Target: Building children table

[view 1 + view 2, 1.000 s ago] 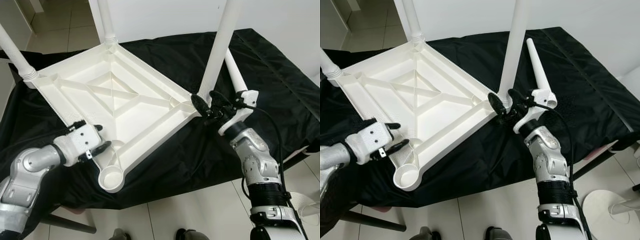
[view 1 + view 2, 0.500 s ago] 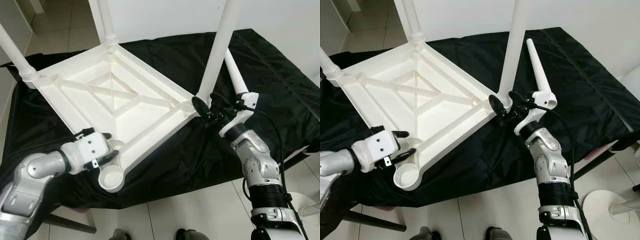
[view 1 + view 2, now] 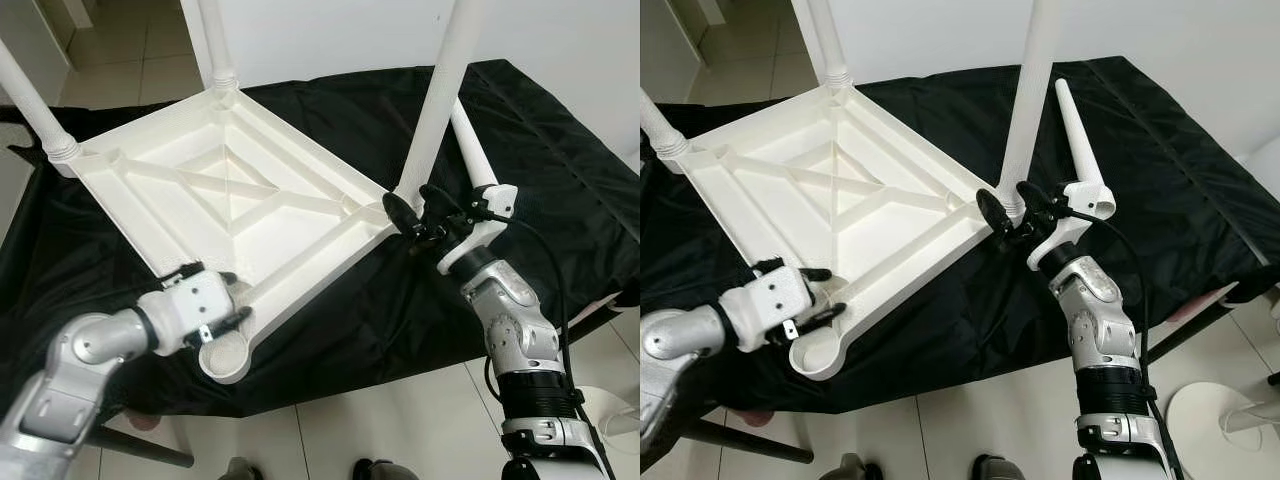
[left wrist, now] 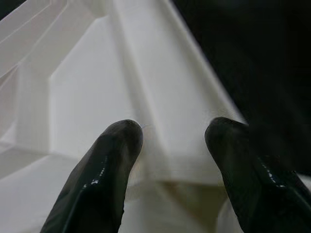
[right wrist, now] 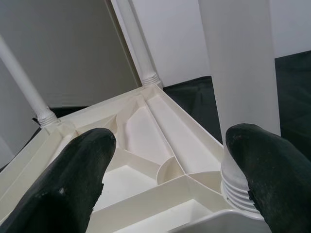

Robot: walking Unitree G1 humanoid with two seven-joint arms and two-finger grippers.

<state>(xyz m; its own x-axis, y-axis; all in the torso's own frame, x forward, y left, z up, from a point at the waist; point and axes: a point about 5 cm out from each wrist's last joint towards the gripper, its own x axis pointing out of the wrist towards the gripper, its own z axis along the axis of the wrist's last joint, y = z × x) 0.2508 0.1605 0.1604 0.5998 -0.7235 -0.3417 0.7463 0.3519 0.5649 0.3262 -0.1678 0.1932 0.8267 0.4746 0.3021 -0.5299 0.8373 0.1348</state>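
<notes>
From the left eye view, the upturned white tabletop [image 3: 225,205] lies on the black-draped surface [image 3: 560,150] with 3 legs screwed in. The left end effector [image 3: 222,312] has slid along the rim to the empty corner socket [image 3: 225,358], its fingers open.

In the right eye view, the loose 4th leg [image 3: 1077,140] lies behind the right end effector [image 3: 1008,218].

Left wrist view: fingers [image 4: 104,167] spread, straddling the rim.

Right wrist view: fingers [image 5: 73,174] spread beside a mounted leg [image 5: 240,63].

Three upright legs [image 3: 448,90] of the table are cropped overhead.
</notes>
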